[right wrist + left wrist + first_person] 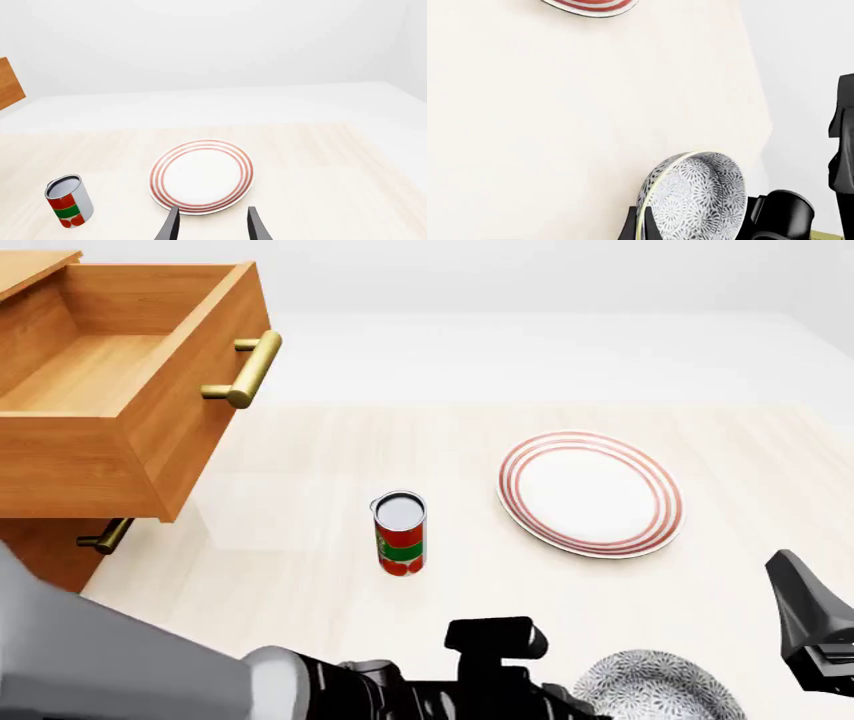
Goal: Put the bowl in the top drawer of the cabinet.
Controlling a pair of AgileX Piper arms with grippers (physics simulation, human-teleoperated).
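1. Your cabinet (54, 530) sits at the far left of the table (307, 570) in the front view, cut off by the frame edge, so its full body is not visible.
2. The top drawer (120, 390) stands pulled out and open, with its brass bar handle (244, 368) on the front; of the lower drawer you see only a bit of handle (104, 537) under it.
3. Your left arm (120, 670) fills the bottom left of the front view and hides the table beneath.
4. The plate (590, 493) with red rings lies flat, right of centre, whole.
5. The bowl (657, 687) is at the bottom edge of the front view, partly cut off. In the left wrist view it lies flat.
6. The can (399, 533) stands upright between the drawer and the plate, apart from both.
7. Your left gripper (647, 231) has its fingers closed on the bowl's rim; only the fingertips show.
8. Your right gripper (211, 224) hovers near the plate's edge, fingers parted with nothing between them.
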